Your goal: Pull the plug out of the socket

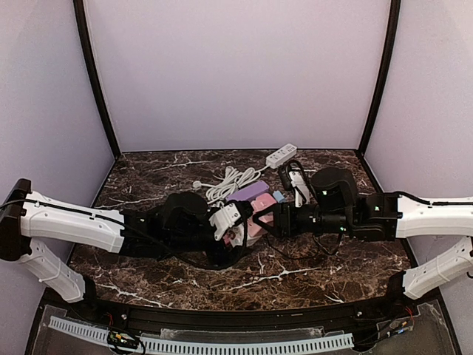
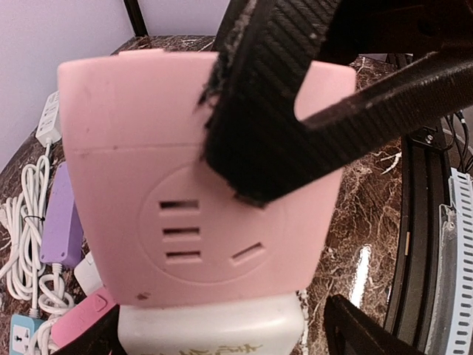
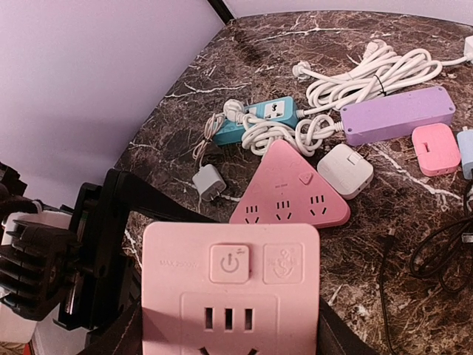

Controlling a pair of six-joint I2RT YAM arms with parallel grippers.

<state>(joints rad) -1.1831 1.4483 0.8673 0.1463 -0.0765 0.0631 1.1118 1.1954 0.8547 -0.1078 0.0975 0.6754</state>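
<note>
A pink cube socket (image 1: pixel 256 222) is held above the table's middle between both arms. My right gripper (image 1: pixel 264 217) is shut on it; the right wrist view shows its face with a power button (image 3: pixel 230 288) between my right fingers (image 3: pixel 122 336). A white plug (image 2: pixel 211 325) sits against the cube's (image 2: pixel 148 148) near end, with no gap showing. My left gripper (image 1: pixel 230 220) is closing on that plug, which sits between my left fingers (image 2: pixel 362 329). One black right finger (image 2: pixel 273 111) lies across the cube's top in the left wrist view.
On the table beyond lie a pink triangular power strip (image 3: pixel 288 188), a white adapter (image 3: pixel 345 170), a purple strip (image 3: pixel 399 115), a teal strip (image 3: pixel 259 118), a small charger (image 3: pixel 209 181) and coiled white cable (image 3: pixel 369 70). A white strip (image 1: pixel 281 155) lies at the back.
</note>
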